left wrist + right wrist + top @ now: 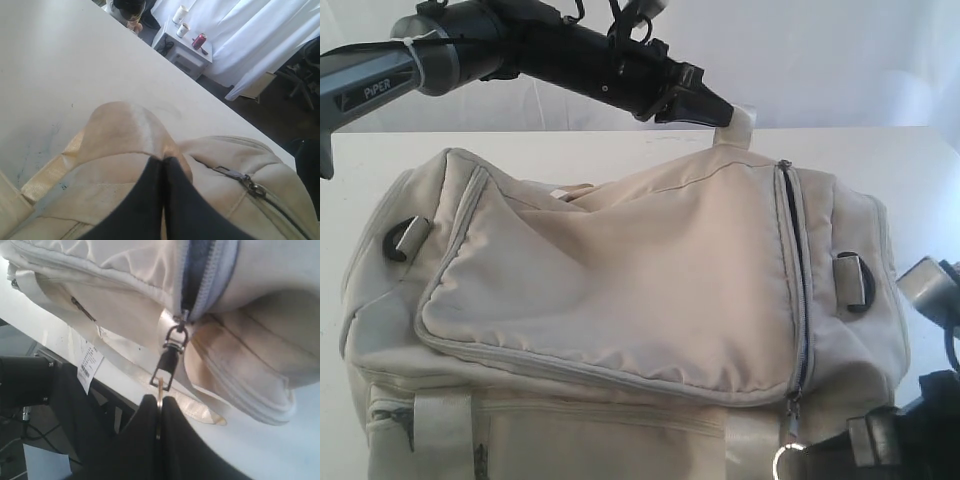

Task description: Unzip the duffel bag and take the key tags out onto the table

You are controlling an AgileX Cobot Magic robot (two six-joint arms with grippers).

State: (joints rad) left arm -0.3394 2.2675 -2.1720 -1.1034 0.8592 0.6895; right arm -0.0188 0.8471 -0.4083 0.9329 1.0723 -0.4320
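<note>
The large cream fabric duffel bag (620,270) sprawls across the broad white table (570,150), right up to its near edge. Toward the far edge, the left gripper (164,162) is clamped on a beige webbing handle (120,130). By the near right corner, the right gripper (159,401) pinches the metal ring (158,386) hanging from the grey zipper (212,280), which is parted above its slider.

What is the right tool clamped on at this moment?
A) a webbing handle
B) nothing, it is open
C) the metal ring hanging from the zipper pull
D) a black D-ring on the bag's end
C: in the right wrist view the right tool is shut on the metal ring that hangs by a clip from the zipper pull of the duffel bag.
</note>
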